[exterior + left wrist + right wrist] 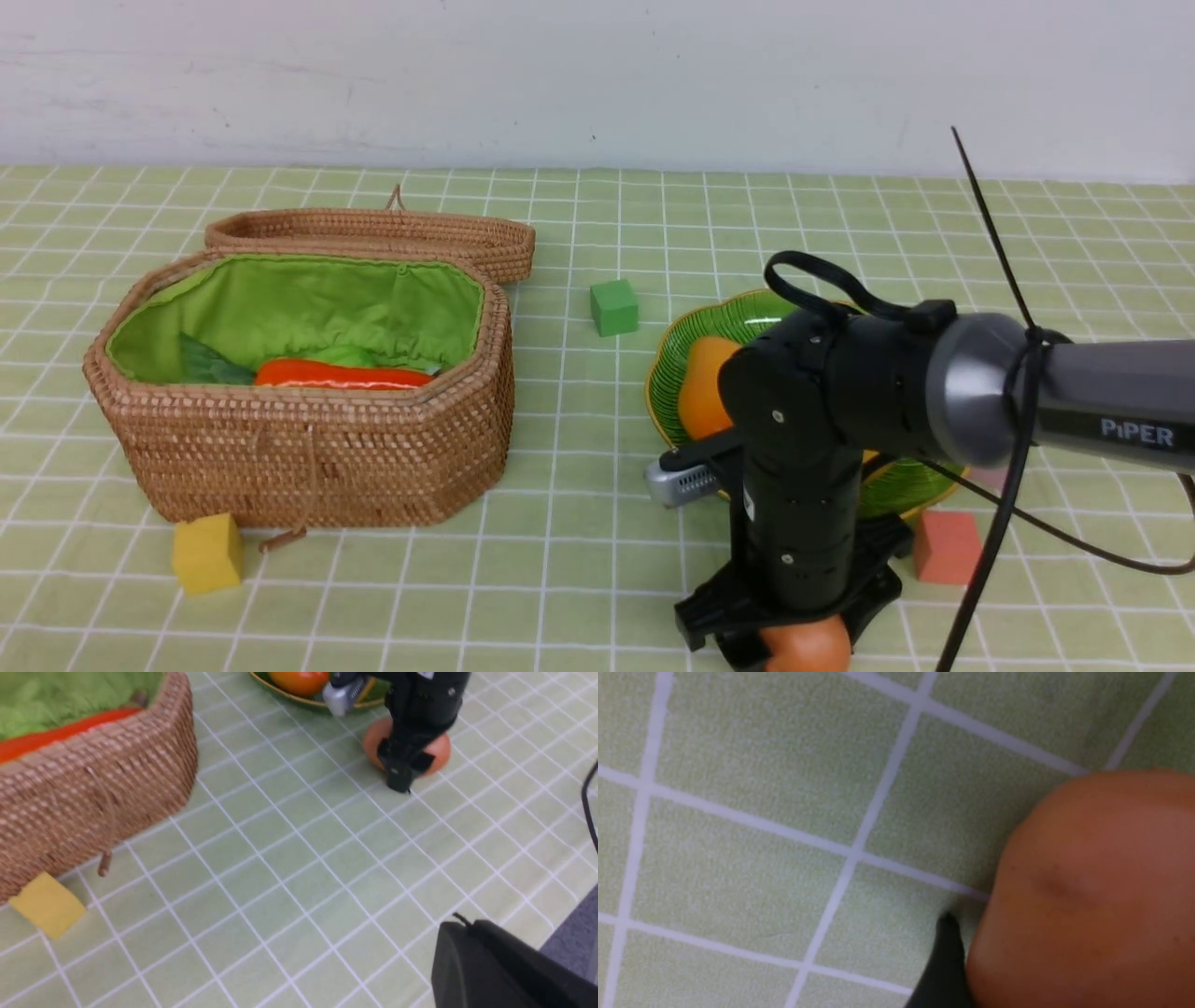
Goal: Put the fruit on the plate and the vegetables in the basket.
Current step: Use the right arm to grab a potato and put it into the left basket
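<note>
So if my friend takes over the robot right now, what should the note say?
Right gripper: down at the table, fingers on either side of the potato; grip not confirmed. The potato sits on the cloth.
Left gripper: shut, holding nothing visible, well back from the work.
Basket: carrot and something leafy green inside.
Plate: mango on it; the rest is hidden by the right arm.
Left to do: potato into the basket. Banana, mangosteen, eggplant and gourd are not visible; check the plate and basket for them.

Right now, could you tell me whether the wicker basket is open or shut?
Open. The basket shows its green lining, with the carrot lying inside. Its lid lies flat behind it on the table.
</note>
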